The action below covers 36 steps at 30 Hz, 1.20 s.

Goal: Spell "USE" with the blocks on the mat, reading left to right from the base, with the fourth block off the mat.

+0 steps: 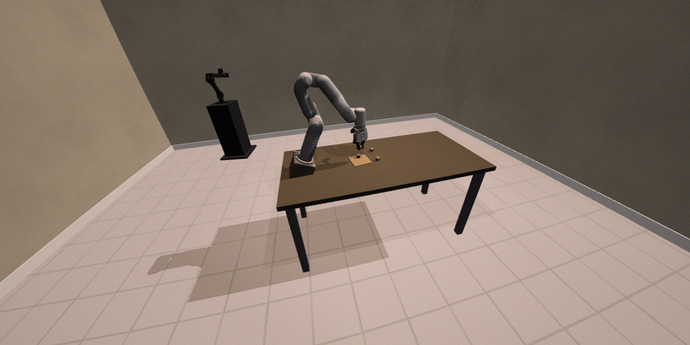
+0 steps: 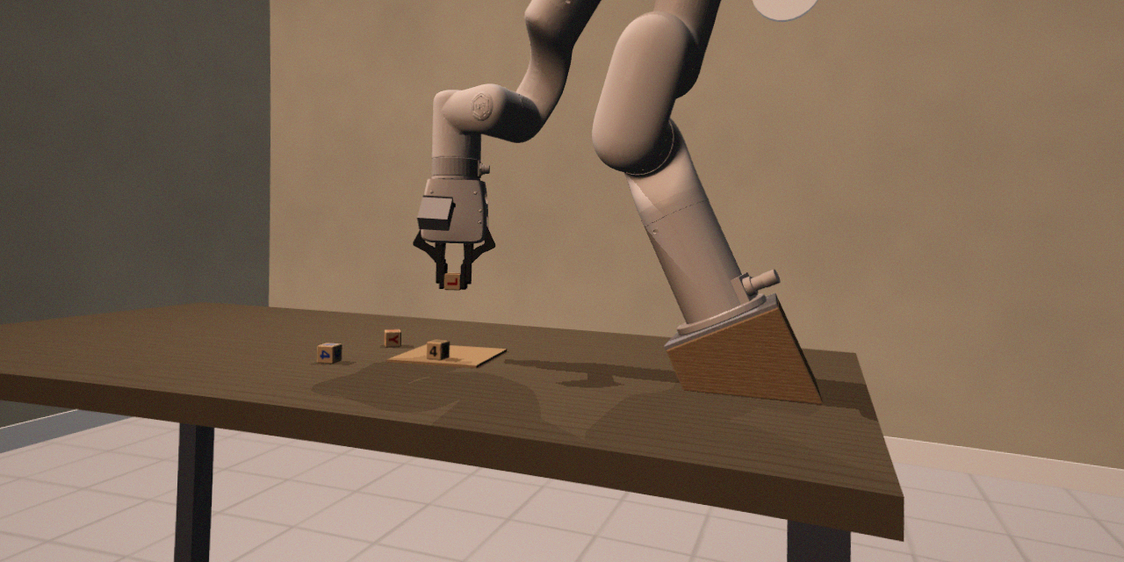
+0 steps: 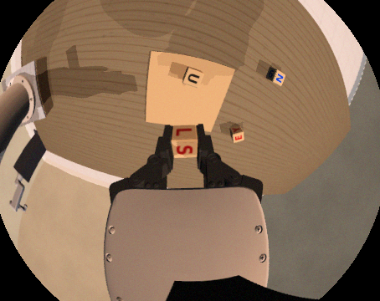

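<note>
Four blocks, one wooden table (image 1: 414, 159) (image 2: 597, 433) (image 3: 115, 46), tiled floor (image 1: 434, 284) (image 2: 377, 495).

The U block (image 1: 358, 156) (image 2: 437, 349) (image 3: 192, 77) sits on the mat (image 1: 360, 161) (image 2: 486, 356) (image 3: 179, 100); S (image 1: 360, 146) (image 2: 452, 281) (image 3: 184, 148) hangs pinched; E (image 1: 371, 149) (image 2: 392, 337) (image 3: 238, 135) and N (image 1: 377, 158) (image 2: 329, 352) (image 3: 278, 78) lie off it.

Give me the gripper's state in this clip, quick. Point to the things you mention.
Gripper (image 1: 360, 147) (image 2: 453, 281) (image 3: 184, 134): closed on the S block (image 2: 452, 282) (image 3: 184, 147), held above the table (image 1: 414, 159) (image 2: 235, 354) (image 3: 94, 138).

You see a wood-grained, matt table (image 1: 409, 159) (image 2: 235, 370) (image 3: 94, 138) and smooth, matt, plain wood-like blocks (image 1: 377, 158) (image 2: 329, 352) (image 3: 192, 77).
</note>
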### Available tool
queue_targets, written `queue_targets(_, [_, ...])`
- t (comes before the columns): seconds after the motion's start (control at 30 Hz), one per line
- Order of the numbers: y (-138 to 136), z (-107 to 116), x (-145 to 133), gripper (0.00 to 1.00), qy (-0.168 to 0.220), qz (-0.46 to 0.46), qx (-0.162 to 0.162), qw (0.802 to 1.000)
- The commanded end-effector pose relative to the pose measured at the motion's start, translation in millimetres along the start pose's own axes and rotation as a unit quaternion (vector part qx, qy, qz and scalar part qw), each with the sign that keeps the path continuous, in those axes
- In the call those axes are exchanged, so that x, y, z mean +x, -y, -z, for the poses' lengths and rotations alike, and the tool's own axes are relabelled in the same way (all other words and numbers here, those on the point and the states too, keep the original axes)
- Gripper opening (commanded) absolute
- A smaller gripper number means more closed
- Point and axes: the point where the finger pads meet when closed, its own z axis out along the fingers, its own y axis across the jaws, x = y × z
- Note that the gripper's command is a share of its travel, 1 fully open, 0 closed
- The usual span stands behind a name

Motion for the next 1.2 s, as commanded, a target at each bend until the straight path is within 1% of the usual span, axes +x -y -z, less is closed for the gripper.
queue_targets(0.0, [-2, 1, 2, 0.21, 0.008, -0.069, 0.001, 0.998])
queue_targets(0.2, [-2, 1, 5, 0.21, 0.008, -0.146, 0.0, 0.989])
queue_targets(0.27, [-2, 1, 6, 0.21, 0.008, -0.159, 0.0, 0.987])
queue_targets(0.9, [-2, 0, 6, 0.21, 0.008, -0.161, 0.0, 0.987])
queue_targets(1.03, [-2, -7, 6, 0.21, 0.008, -0.161, 0.0, 0.987])
queue_targets(1.17, [-2, -20, 6, 0.21, 0.008, -0.161, 0.0, 0.987])
